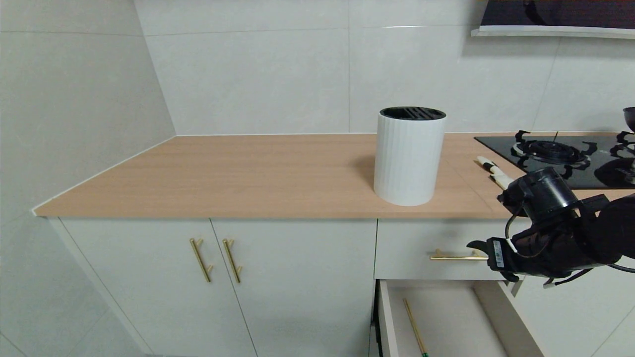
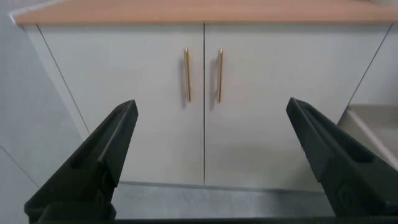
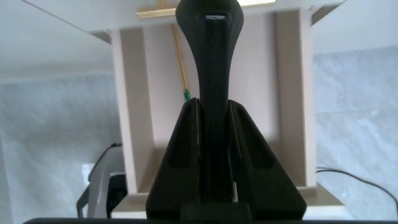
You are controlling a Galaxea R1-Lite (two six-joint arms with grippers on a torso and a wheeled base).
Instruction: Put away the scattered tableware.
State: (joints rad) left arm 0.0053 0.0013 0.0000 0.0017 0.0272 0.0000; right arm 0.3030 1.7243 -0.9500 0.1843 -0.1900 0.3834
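Chopstick [image 1: 414, 326] in open drawer [image 1: 446, 317] — right gripper [image 1: 474, 245] closed on a black utensil, left gripper [image 2: 211, 158] spread.

No text, number or sign could be read in any view. A small white label [image 1: 498, 253] on the right arm carried dark marks, but they were too small to make out.
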